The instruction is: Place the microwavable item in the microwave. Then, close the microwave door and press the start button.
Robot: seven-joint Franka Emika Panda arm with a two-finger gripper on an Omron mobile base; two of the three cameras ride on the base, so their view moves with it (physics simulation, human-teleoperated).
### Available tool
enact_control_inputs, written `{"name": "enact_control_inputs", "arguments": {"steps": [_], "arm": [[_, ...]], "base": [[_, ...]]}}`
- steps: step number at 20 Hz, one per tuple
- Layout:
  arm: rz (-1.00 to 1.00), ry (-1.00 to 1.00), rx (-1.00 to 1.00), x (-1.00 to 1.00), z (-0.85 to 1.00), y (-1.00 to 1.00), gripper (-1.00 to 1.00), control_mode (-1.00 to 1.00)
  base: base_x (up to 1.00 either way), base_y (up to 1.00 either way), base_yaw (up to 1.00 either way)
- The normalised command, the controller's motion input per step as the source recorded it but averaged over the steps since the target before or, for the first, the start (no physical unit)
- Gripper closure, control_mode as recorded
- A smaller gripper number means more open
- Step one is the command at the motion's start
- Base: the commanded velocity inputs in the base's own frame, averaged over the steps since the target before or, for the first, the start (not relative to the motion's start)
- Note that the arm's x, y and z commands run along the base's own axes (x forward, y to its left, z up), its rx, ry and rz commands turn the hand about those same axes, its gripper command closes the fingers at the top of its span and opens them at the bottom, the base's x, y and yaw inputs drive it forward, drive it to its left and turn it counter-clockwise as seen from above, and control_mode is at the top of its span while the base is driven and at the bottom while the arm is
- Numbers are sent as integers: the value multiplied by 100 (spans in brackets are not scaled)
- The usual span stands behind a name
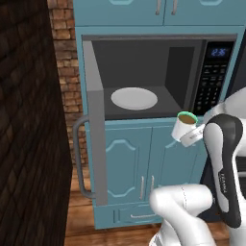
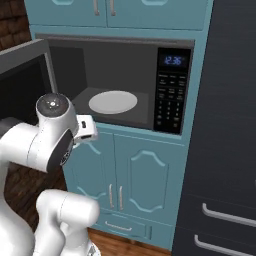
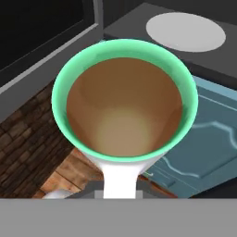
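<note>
In the left base view, the small white handled mug with a green rim and brown liquid hangs in the air in front of the lower right corner of the large silver-grey built-in microwave, below the level of its floor and not yet inside. It is carried upright, presumably so the liquid stays in. The two-finger gripper meets the mug at its right side, clamped on it, though the fingers themselves are hard to make out against the white arm. The wide silver-grey framed door stands swung fully out to the left, leaving the white round turntable free to receive the mug.

In the right base view, the arm's white wrist covers the mug entirely; the black keypad panel with its blue display is plain, yet which key is the start button is too small to tell.

In the hand view, the mug's rim sits close under the camera.
</note>
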Motion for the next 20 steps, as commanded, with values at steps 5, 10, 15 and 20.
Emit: {"name": "enact_control_inputs", "arguments": {"steps": [5,10,15,20], "arm": [[-14,-1,0,96,25,0,100,-100],[-6,0,0,100,0,6,100,-100],[0,0,0,100,0,3,100,-100],[0,0,0,94,0,4,100,-100]], "base": [[0,0,0],[0,0,0],[0,0,0],[0,0,0]]}}
